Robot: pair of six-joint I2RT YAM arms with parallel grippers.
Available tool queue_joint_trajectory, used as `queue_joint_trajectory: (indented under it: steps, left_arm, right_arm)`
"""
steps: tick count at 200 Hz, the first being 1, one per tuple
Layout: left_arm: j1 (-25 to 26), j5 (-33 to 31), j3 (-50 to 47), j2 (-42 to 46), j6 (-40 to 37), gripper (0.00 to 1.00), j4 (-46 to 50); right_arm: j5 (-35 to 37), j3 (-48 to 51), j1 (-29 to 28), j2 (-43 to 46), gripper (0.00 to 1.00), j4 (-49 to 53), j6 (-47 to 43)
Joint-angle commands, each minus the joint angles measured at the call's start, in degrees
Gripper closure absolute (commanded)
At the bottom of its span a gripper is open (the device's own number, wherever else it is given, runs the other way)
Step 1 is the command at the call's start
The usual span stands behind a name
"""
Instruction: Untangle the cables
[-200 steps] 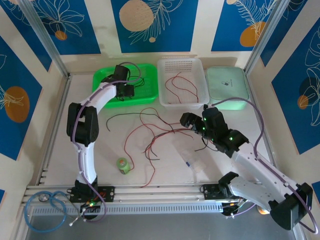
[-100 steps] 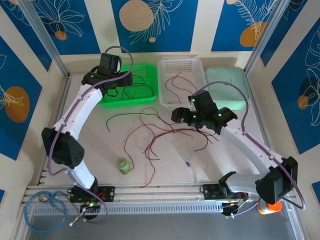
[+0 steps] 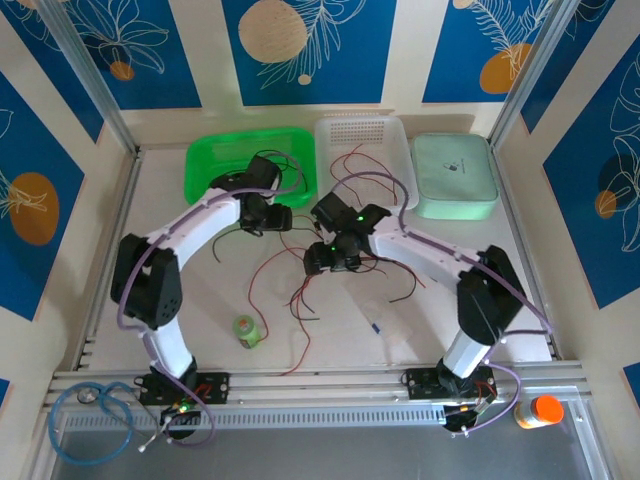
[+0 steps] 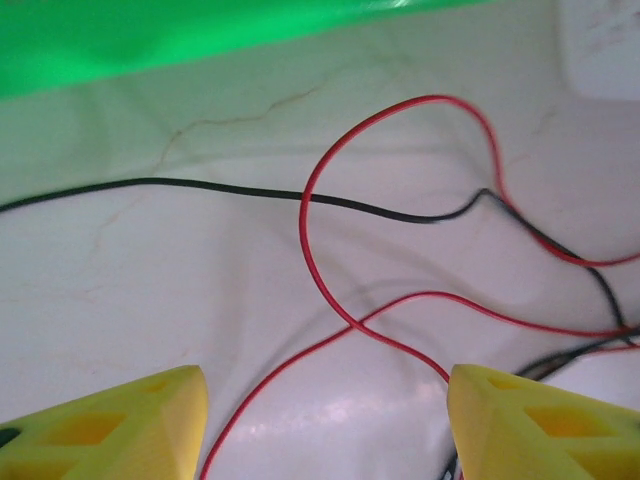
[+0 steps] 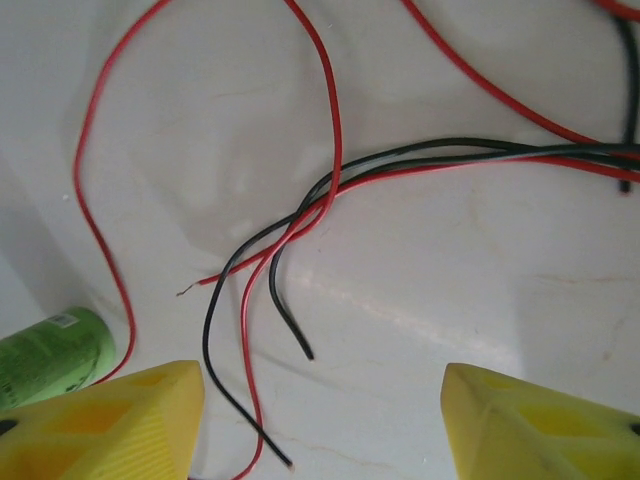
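I am looking down through the right wrist camera, where the right gripper [image 5: 320,400] is hanging with its yellow fingers well apart and nothing clamped. The cables [image 5: 330,185] are lying on the table just ahead of it: a bundle of black and red strands is running in from the right, then bending down toward me so that the loose ends are fanning out between the fingers. From above, the right gripper [image 3: 325,258] is sitting over the middle of the tangle [image 3: 298,296], so I am judging it the nearer arm for the knot. The left gripper [image 3: 278,218] is hovering just in front of the green tray [image 3: 200,165], near the white basket [image 3: 365,125], which is holding more red strands. Its fingers [image 4: 110,420] are also spread and empty. Ahead of them a red loop [image 4: 305,230] is crossing a black wire [image 4: 200,185] that is running left to right across the view. I am thinking the next pick turns on closing across a strand, not along it. A green bottle [image 5: 50,345] is carrying a small white label that I am finding too blurred to read.
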State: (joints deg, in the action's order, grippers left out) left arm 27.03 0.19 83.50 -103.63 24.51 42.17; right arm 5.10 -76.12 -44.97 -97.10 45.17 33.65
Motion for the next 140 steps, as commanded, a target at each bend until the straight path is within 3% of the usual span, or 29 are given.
queue_joint_trajectory:
  steps: [1, 45, 78, 96, 128, 140]
  left_arm:
    - [0.3, -0.7, 0.2, -2.4, 2.8, 0.36, -5.3]
    - [0.3, 1.9, 1.2, -9.1, 2.2, 0.4, -7.1]
    - [0.3, 3.2, 1.4, -12.5, 1.8, 0.49, -8.1]
    - [0.3, 3.4, 1.5, -13.3, 1.5, 0.63, -9.5]
    - [0.7, 2.1, 1.0, -10.2, 1.4, 1.0, -11.5]
    - [1.0, 1.4, 1.2, -8.0, 1.3, 1.0, -11.2]
  right_arm:
    - [-0.5, -2.5, -0.6, -3.0, 0.39, -2.1, 0.5]
    - [0.0, -1.0, -0.4, -4.9, 0.42, -3.7, 1.9]
    - [-0.4, 0.8, 0.6, -4.7, 0.43, -5.8, 2.9]
    - [-1.9, 2.0, 1.5, -4.4, 0.44, -8.2, 3.2]
    - [-8.0, 7.5, 5.2, -2.5, 0.44, -16.1, 6.3]
    - [-8.9, 9.0, 6.4, -1.9, 0.44, -17.8, 7.6]
